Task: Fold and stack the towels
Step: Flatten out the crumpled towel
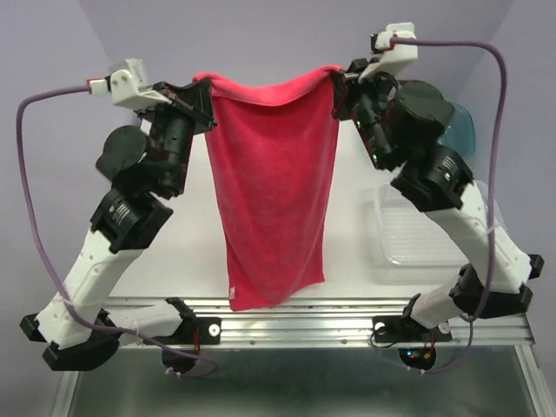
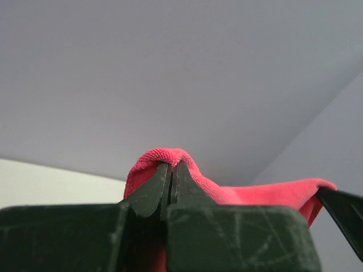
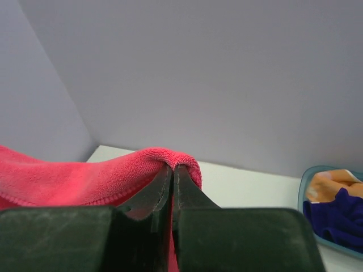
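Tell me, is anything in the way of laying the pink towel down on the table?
Nothing visible does. The left end effector and right end effector hold the pink towel hanging over the table. The clear tray sits off to its right, apart. The table behind the towel is hidden.

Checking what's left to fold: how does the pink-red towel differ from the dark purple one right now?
The pink-red towel hangs spread flat between the arms; the dark purple towel lies bunched up. The pink-red one is pinched at its top corners by the left gripper and right gripper; the purple one sits ungripped in a blue bin. Both are soft cloth.
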{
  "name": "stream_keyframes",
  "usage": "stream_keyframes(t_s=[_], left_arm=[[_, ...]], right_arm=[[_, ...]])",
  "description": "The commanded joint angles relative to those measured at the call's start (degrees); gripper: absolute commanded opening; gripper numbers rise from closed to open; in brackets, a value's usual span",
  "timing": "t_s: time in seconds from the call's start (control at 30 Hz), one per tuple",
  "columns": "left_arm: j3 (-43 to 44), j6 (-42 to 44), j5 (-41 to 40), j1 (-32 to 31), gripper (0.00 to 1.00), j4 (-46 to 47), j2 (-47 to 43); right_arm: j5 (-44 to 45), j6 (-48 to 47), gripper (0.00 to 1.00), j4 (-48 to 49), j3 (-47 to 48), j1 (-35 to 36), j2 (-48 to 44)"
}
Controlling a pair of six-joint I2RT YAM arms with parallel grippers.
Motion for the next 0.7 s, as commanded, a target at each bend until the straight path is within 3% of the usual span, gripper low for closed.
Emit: stream_keyframes(t_s=[0.0,0.17,0.27,0.5,0.67], left_arm=[[5.68,-0.75,6.19,11.1,0.0,-0.31,6.12],[14.19,-0.23,16.29,18.14,0.0,-0.66,13.06],[17.55,-1.2,18.33,19.29,0.0,-1.81,14.92],[12.39,-4.01,21.32,19.47,0.0,0.55,8.96],[3.07,-6.38,23.34,19.47,0.0,2.67,0.62]], right_arm=[[-8.62,1.94,0.01,-0.35,6.23,-14.12,7.61],[-13.47,0.45,0.01,-0.35,18.69,-18.79,17.37],[-14.0,-0.24,0.01,0.43,21.36,-18.97,18.09],[-16.9,-0.16,0.01,0.62,13.29,-18.97,9.75],[-26.55,5.55,0.01,-1.67,5.23,-18.89,1.07]])
